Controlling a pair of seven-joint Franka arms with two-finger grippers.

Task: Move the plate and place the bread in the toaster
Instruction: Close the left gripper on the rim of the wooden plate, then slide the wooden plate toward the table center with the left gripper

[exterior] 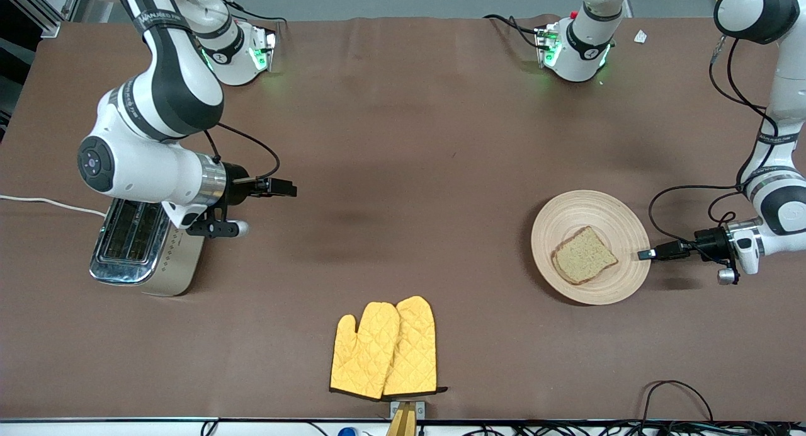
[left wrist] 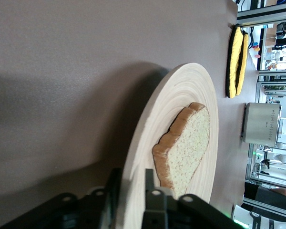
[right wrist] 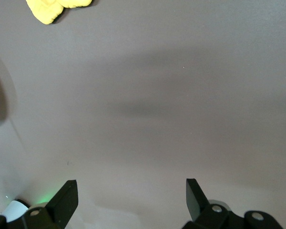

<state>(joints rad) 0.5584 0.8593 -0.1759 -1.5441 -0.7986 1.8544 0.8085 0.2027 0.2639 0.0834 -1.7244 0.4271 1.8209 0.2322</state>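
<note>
Wooden plate point(exterior: 620, 212), round and light tan with ring grooves, lies on the brown table point(exterior: 403, 140) toward the left arm's end. One slice of speckled brown bread point(exterior: 584, 256) lies flat on the plate, on the part of it nearer the front camera. The left gripper point(exterior: 643, 254) is at the plate's rim on the side toward the left arm's end; in the left wrist view its two black fingers point(left wrist: 155, 202) stand one on each side of the rim, closing on the plate's edge. The bread sits just inside the rim from that gripper and is not touched by the fingers.

The toaster point(exterior: 141, 247), cream with a chrome top and two slots, stands at the right arm's end of the table, well apart from the plate. The right gripper point(exterior: 291, 188) hangs above bare table beside the toaster, its fingers point(right wrist: 66, 200) spread wide and holding nothing; this arm waits. A pair of yellow oven mitts point(exterior: 385, 348) lies near the table edge closest to the front camera, between toaster and plate.
</note>
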